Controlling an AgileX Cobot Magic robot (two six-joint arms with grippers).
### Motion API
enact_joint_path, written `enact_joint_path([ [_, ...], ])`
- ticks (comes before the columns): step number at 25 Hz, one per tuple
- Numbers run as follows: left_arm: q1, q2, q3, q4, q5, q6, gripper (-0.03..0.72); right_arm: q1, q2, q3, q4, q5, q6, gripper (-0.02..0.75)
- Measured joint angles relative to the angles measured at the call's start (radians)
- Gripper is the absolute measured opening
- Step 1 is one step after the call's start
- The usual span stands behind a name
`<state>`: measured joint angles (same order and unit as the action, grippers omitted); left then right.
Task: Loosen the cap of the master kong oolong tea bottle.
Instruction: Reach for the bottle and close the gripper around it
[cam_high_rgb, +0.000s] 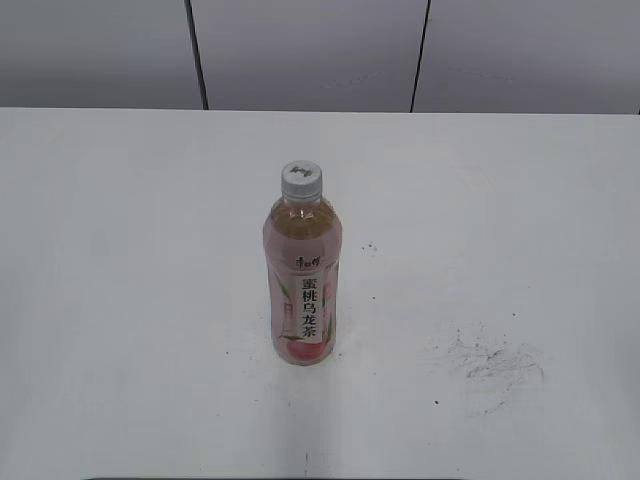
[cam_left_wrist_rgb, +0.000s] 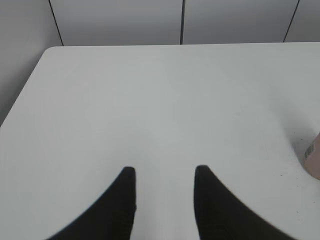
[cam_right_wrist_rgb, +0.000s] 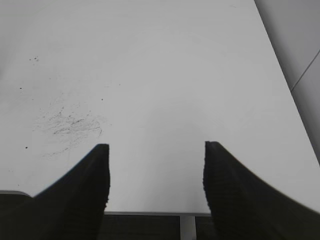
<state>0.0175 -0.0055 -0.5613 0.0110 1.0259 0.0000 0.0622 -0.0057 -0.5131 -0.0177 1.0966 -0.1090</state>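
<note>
The master kong oolong tea bottle (cam_high_rgb: 302, 283) stands upright in the middle of the white table (cam_high_rgb: 120, 300), with amber tea and a pink label bearing a white strip of black characters. The white-grey ribbed cap (cam_high_rgb: 301, 179) sits on its neck. Neither gripper shows in the exterior view. In the left wrist view my left gripper (cam_left_wrist_rgb: 165, 172) is open and empty over bare table; a sliver of the bottle (cam_left_wrist_rgb: 314, 157) shows at the right edge. In the right wrist view my right gripper (cam_right_wrist_rgb: 156, 147) is open and empty above the table's near edge.
A patch of dark scuff marks (cam_high_rgb: 495, 362) lies on the table right of the bottle; it also shows in the right wrist view (cam_right_wrist_rgb: 67, 125). Grey wall panels (cam_high_rgb: 310, 55) stand behind the table's far edge. A table leg (cam_right_wrist_rgb: 187, 227) shows below the near edge.
</note>
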Motion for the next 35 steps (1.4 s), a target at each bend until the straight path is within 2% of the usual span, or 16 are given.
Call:
enact_joint_path([
  [25,0.000,0.008,-0.003,-0.011,-0.007,0.020,0.241,0.000,0.000,0.000,0.000,0.000,0.000,0.449],
  [27,-0.009,0.035,-0.013,-0.088,-0.111,0.105,0.244,0.000,0.000,0.000,0.002,0.000,0.000,0.449],
  [30,-0.026,0.110,-0.014,-0.351,-0.441,0.315,0.264,0.000,-0.001,0.000,0.002,0.000,0.000,0.449],
  [32,-0.035,0.215,-0.014,-0.506,-0.605,0.453,0.312,0.000,0.003,0.000,0.003,0.000,0.000,0.449],
  [35,-0.062,0.457,-0.011,-0.665,-0.773,0.533,0.440,0.000,0.049,-0.005,0.018,-0.004,0.000,0.449],
])
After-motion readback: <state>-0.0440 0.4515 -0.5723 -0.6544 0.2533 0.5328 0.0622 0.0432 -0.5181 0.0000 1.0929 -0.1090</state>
